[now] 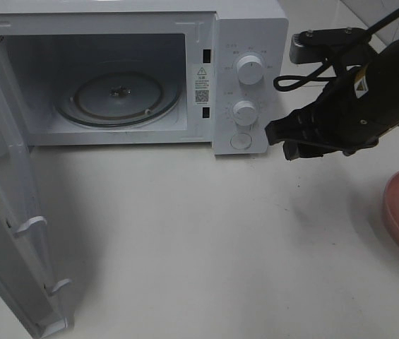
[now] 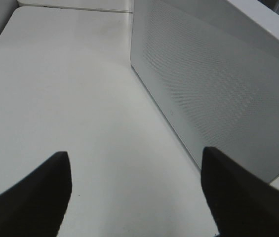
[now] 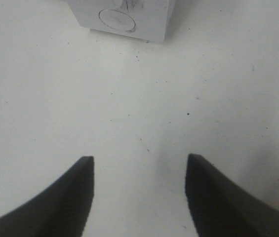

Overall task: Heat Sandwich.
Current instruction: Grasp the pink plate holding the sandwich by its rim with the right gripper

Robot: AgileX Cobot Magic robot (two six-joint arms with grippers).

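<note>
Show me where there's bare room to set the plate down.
Widest free patch: the white table in front of the microwave, between its open door and the pink plate. The glass turntable inside holds nothing either. Crowded: beside the knobs, where the open right gripper hangs.

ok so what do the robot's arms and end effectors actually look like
The right arm is matte black and bulky, with a small pale label and a black cable looping beside it. Both the right end effector and the left end effector have two dark, flat fingers tapering to the tips.
</note>
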